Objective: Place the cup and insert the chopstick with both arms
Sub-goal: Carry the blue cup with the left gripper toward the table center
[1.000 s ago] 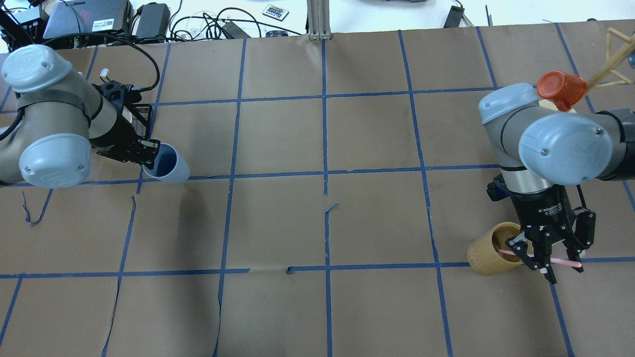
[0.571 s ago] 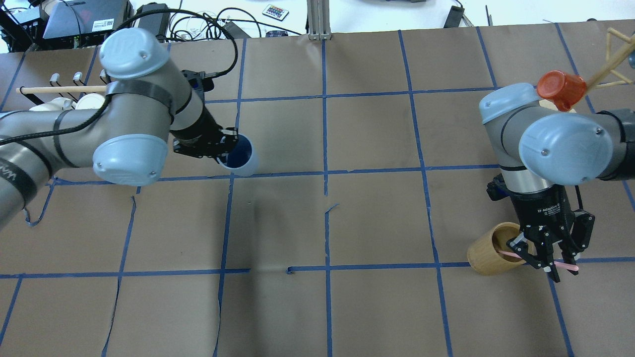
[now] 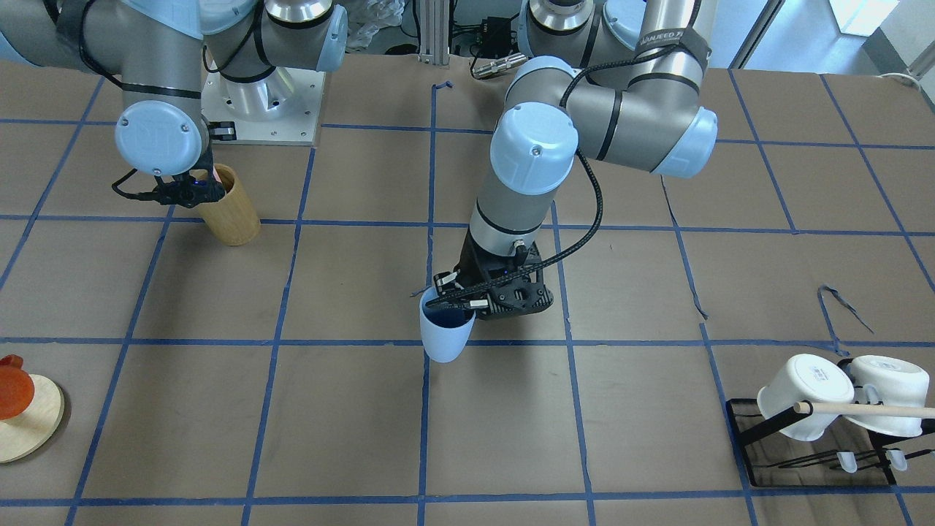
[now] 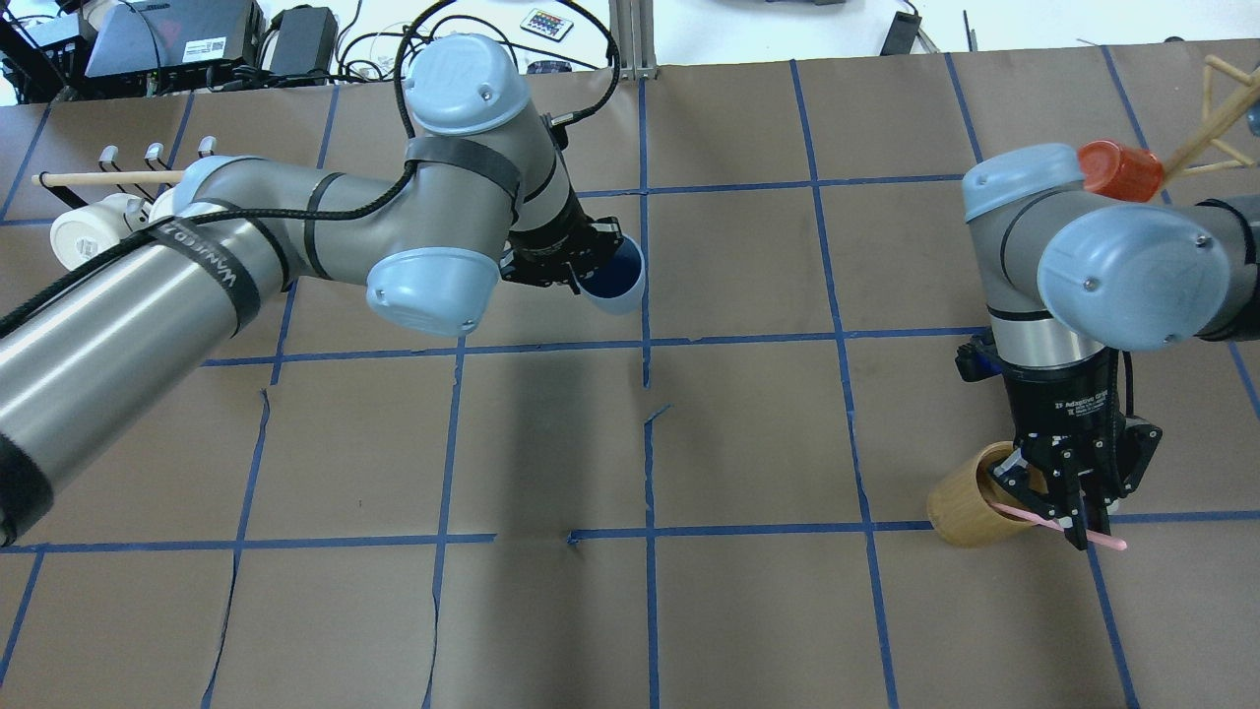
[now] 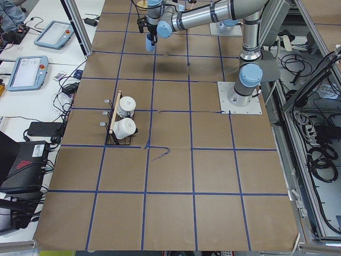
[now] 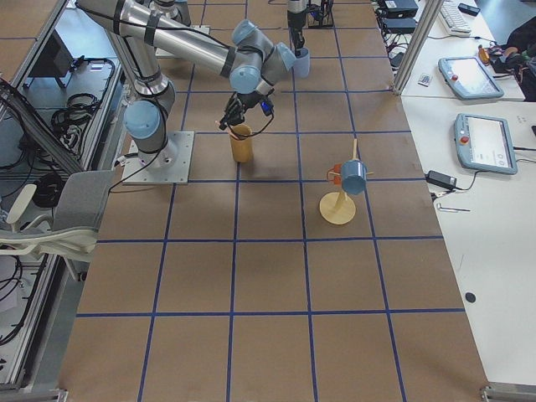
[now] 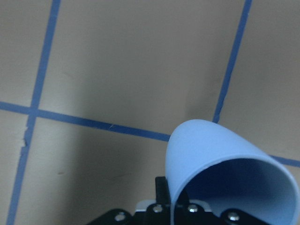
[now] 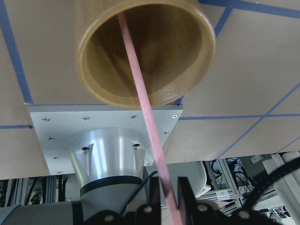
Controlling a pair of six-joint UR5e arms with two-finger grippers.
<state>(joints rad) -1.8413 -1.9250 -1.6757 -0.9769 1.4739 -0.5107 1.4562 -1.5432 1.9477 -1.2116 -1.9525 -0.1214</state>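
Note:
My left gripper (image 4: pixel 589 279) is shut on the rim of the light-blue cup (image 4: pixel 618 279) and holds it above the table near the middle line. The front view shows the cup (image 3: pixel 445 334) upright under the gripper (image 3: pixel 451 301). It fills the lower right of the left wrist view (image 7: pixel 220 159). My right gripper (image 4: pixel 1076 514) is partly open around a pink chopstick (image 4: pixel 1107 541). The chopstick's other end rests inside a tan bamboo cylinder (image 4: pixel 967 509). In the right wrist view the chopstick (image 8: pixel 140 108) runs from my fingers into the cylinder (image 8: pixel 187 70).
A black rack with two white mugs (image 3: pixel 803 398) and a wooden dowel (image 3: pixel 869 410) stands at the far left of the table (image 4: pixel 89 225). An orange cup on a wooden stand (image 4: pixel 1117 169) is at the far right. Blue tape lines grid the brown paper.
My left arm has carried the blue cup from the table's left side rightward to near the middle. My right gripper's fingers have moved closer together around the pink chopstick.

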